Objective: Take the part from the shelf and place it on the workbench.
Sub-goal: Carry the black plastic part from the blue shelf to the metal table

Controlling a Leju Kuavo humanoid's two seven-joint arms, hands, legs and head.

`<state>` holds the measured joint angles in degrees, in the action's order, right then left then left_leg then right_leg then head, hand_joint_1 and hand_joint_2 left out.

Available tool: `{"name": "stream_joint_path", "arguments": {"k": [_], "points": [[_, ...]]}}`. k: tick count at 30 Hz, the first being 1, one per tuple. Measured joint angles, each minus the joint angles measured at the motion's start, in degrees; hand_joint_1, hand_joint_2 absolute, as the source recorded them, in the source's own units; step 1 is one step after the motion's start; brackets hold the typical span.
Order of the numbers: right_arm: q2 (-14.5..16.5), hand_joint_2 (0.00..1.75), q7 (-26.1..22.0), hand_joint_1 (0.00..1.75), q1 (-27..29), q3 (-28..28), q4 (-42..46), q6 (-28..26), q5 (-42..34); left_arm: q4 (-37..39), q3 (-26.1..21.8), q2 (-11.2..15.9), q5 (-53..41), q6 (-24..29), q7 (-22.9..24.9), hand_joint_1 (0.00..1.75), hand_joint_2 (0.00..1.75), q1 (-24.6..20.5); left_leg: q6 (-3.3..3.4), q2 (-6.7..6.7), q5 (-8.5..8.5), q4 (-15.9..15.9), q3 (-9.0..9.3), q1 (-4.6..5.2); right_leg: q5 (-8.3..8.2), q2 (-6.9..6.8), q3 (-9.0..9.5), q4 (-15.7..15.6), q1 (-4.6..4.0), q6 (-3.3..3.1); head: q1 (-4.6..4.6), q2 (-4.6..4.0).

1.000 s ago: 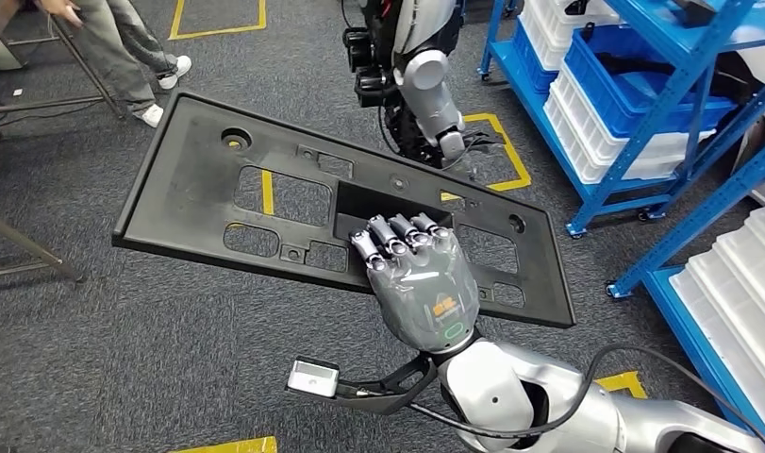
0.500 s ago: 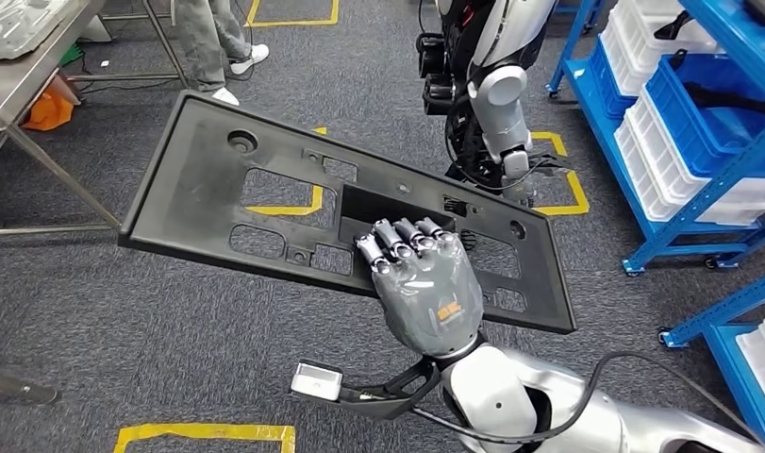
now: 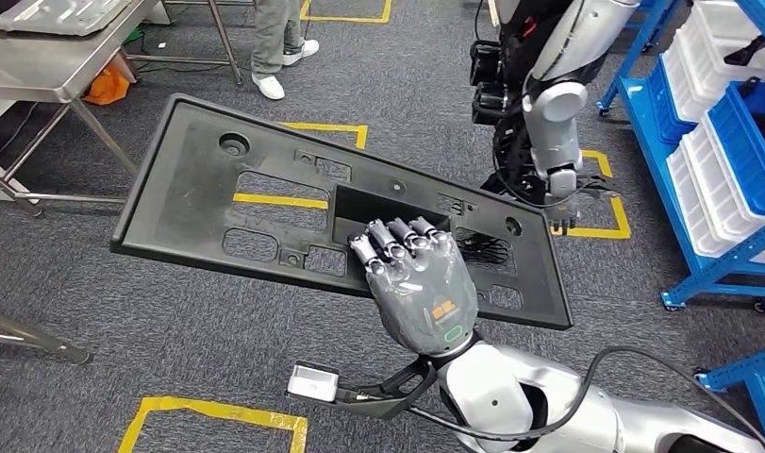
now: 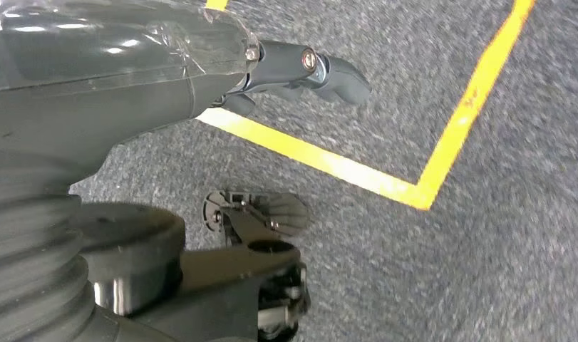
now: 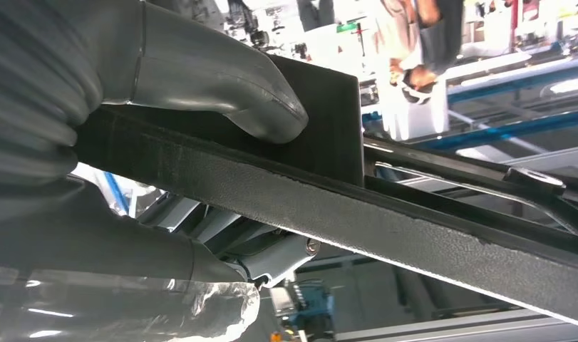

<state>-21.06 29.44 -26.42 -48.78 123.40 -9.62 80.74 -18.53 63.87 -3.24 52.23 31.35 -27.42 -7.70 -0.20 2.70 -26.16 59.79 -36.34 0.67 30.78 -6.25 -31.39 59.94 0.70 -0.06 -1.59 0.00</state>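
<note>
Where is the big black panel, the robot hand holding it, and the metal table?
black panel [image 3: 199, 193], head view, on its flat face left of the cutouts.
right hand [image 3: 424, 283], head view, on the grey back of the hand.
metal table [image 3: 39, 68], head view, on its bare top.

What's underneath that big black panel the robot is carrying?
Under the black panel: grey carpet and yellow floor tape, seen through its cutouts. The rest of the floor beneath is covered. The right hand holds it.

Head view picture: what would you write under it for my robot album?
The robot's right hand carries a big black plastic panel over grey carpet with yellow floor lines, a metal workbench nearby.
</note>
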Motion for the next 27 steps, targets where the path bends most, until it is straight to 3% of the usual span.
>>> {"name": "stream_joint_path", "arguments": {"k": [1, 3, 5, 6, 7, 8, 9, 11, 12, 14, 16, 17, 19, 21, 23, 24, 25, 27], "points": [[0.01, 1.75, -0.01, 1.75, 0.0, 0.0, 0.0, 0.0, 0.0, 0.0, 0.0, 0.02, 0.02, 0.03, -0.02, 0.0, 1.75, 0.07, 0.31, -0.51, 0.11, -0.37, 0.18, -0.08, 0.22, 0.05, 0.23, -0.05, 0.15, 0.33, -0.02, 0.0], [0.01, 1.75, -0.03, 1.75, -0.02, 0.0, 0.01, -0.02, 0.01, 0.0, 0.0, 0.06, 0.03, 0.07, -0.06, 0.0, 1.75, 0.09, 1.11, -1.58, 0.4, -1.25, 0.81, -0.33, 1.71, 2.3, -0.23, 1.82, 0.4, 0.71, -0.12, 0.0], [0.02, 1.75, -0.04, 1.75, 0.03, 0.0, 0.02, -0.04, 0.01, 0.0, 0.0, 0.07, -0.02, 0.08, -0.1, 0.0, 1.75, -0.03, 1.71, -2.63, 0.47, -1.62, 1.23, -0.47, 4.79, 5.28, -3.25, 7.93, 0.49, 0.66, -0.41, 0.0], [0.03, 1.75, -0.04, 1.75, 0.08, 0.0, 0.02, -0.04, 0.0, 0.0, 0.0, 0.07, -0.05, 0.08, -0.11, 0.0, 1.75, -0.09, 1.86, -3.25, 0.43, -1.59, 1.28, -0.46, 6.22, 5.89, -5.38, 11.73, 0.45, 0.65, -0.58, 0.0], [0.03, 1.75, -0.04, 1.75, 0.15, 0.0, 0.02, -0.03, 0.0, 0.0, 0.0, 0.07, -0.07, 0.08, -0.11, 0.0, 1.75, -0.11, 1.93, -3.95, 0.36, -1.54, 1.32, -0.43, 6.81, 6.1, -7.14, 14.54, 0.42, 0.71, -0.66, 0.0], [0.02, 1.75, -0.03, 1.75, 0.18, 0.0, 0.02, -0.02, 0.0, 0.0, 0.0, 0.07, -0.09, 0.08, -0.12, 0.0, 1.75, -0.09, 1.94, -4.72, 0.28, -1.43, 1.36, -0.43, 6.19, 6.18, -8.08, 15.46, 0.44, 0.78, -0.71, 0.0], [0.01, 1.75, -0.03, 1.75, 0.19, 0.0, 0.02, -0.02, 0.0, 0.0, 0.0, 0.07, -0.09, 0.08, -0.12, 0.0, 1.75, -0.07, 1.88, -5.52, 0.15, -1.24, 1.41, -0.47, 4.52, 6.25, -7.98, 14.2, 0.52, 0.83, -0.76, 0.0], [-0.02, 1.75, -0.02, 1.75, 0.17, 0.0, 0.02, -0.02, 0.0, 0.0, 0.0, 0.07, -0.14, 0.04, -0.12, 0.0, 1.75, -0.06, 1.43, -7.04, -0.35, -0.55, 1.41, -0.64, 0.11, 7.36, -5.4, 7.3, 0.84, 1.03, -0.86, 0.0], [-0.02, 1.75, -0.02, 1.75, 0.15, 0.0, 0.02, -0.02, 0.0, 0.0, 0.0, 0.08, -0.16, 0.03, -0.12, 0.0, 1.75, -0.1, 1.09, -7.67, -0.65, -0.01, 1.23, -0.68, -1.18, 8.21, -4.23, 4.25, 0.93, 1.1, -0.94, 0.0], [-0.02, 1.75, -0.03, 1.75, 0.14, 0.0, 0.04, -0.04, 0.01, 0.0, 0.0, 0.09, -0.19, 0.02, -0.12, 0.0, 1.75, -0.15, 0.47, -8.62, -0.97, 0.65, 0.76, -0.69, -1.68, 9.19, -3.37, 1.82, 0.91, 1.05, -0.96, 0.0], [-0.05, 1.75, -0.02, 1.75, 0.12, 0.0, 0.05, -0.03, 0.01, 0.0, 0.0, 0.11, -0.2, 0.01, -0.12, 0.0, 1.75, -0.12, 0.01, -9.24, -0.95, 0.71, 0.53, -0.77, -1.88, 8.36, -3.37, 1.64, 0.78, 0.53, -0.9, 0.0], [-0.05, 1.75, -0.02, 1.75, 0.08, 0.0, 0.05, -0.01, 0.01, 0.0, 0.0, 0.12, -0.2, 0.01, -0.12, 0.0, 1.75, -0.11, -0.23, -8.73, -1.2, 1.08, 0.44, -0.74, -1.93, 7.87, -3.25, 1.53, 0.79, 0.25, -0.77, 0.0], [-0.02, 1.75, -0.04, 1.75, 0.01, 0.0, 0.05, -0.01, 0.0, 0.0, 0.0, 0.14, -0.22, 0.0, -0.12, 0.0, 1.75, -0.14, -0.77, -6.29, -3.21, 4.49, -0.97, -0.68, -1.95, 6.71, -2.97, 1.28, 0.87, -0.36, -0.35, 0.0], [-0.01, 1.75, -0.07, 1.75, 0.05, 0.0, 0.05, -0.02, 0.0, 0.0, 0.0, 0.14, -0.26, -0.03, -0.12, 0.0, 1.75, -0.18, -1.17, -3.88, -6.56, 11.62, -4.43, -0.75, -1.74, 5.41, -2.76, 1.23, 0.62, -0.72, 0.03, 0.0], [-0.01, 1.75, -0.07, 1.75, 0.1, 0.0, 0.04, -0.01, 0.0, 0.0, 0.0, 0.14, -0.28, -0.07, -0.11, 0.0, 1.75, -0.12, -1.19, -3.27, -7.84, 16.55, -7.04, -0.86, -1.49, 4.0, -2.6, 1.24, 0.4, -0.83, 0.06, 0.0], [-0.01, 1.75, -0.07, 1.75, 0.11, 0.0, 0.04, -0.01, 0.0, 0.0, 0.0, 0.14, -0.28, -0.09, -0.11, 0.0, 1.75, -0.09, -1.06, -3.17, -6.96, 16.04, -6.85, -0.86, -1.36, 3.34, -2.47, 1.24, 0.34, -0.81, 0.05, 0.0], [-0.01, 1.75, -0.07, 1.75, 0.11, 0.0, 0.04, -0.01, 0.0, 0.0, 0.0, 0.14, -0.28, -0.09, -0.11, 0.0, 1.75, -0.06, -0.85, -2.97, -5.21, 13.3, -5.48, -0.82, -1.19, 2.72, -2.25, 1.24, 0.3, -0.75, 0.06, 0.0], [-0.02, 1.75, -0.06, 1.75, 0.09, 0.0, 0.05, -0.01, 0.0, 0.0, 0.0, 0.14, -0.27, -0.09, -0.11, 0.0, 1.75, -0.07, -0.31, -1.32, -1.92, 5.31, -1.5, -0.42, -0.77, 1.62, -1.67, 1.19, 0.18, -0.45, 0.04, 0.0]]}}
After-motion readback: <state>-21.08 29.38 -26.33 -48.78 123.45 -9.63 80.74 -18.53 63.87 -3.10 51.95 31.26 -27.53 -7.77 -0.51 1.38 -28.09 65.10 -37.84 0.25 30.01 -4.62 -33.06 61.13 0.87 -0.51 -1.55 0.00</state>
